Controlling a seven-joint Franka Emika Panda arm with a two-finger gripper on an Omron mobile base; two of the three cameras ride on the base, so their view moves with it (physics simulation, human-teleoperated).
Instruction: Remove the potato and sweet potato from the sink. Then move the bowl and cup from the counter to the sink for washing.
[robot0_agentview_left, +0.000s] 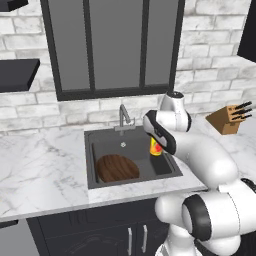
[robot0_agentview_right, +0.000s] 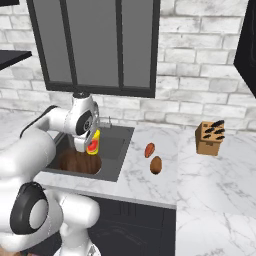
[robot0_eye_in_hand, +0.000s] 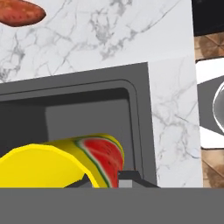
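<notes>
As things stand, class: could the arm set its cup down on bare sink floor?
Probably yes. The bowl covers the sink's left floor, but the cup hangs over the bare right side.

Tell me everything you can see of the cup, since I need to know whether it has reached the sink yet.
The cup is a small yellow cylinder with a watermelon slice printed on its side, red flesh edged in green. It looks smooth and glossy, like plastic or glazed ceramic. The gripper is shut on it and holds it over the right part of the sink; whether it touches the basin floor cannot be told. The base views show it roughly upright. It sits apart from the bowl lying in the basin.
</notes>
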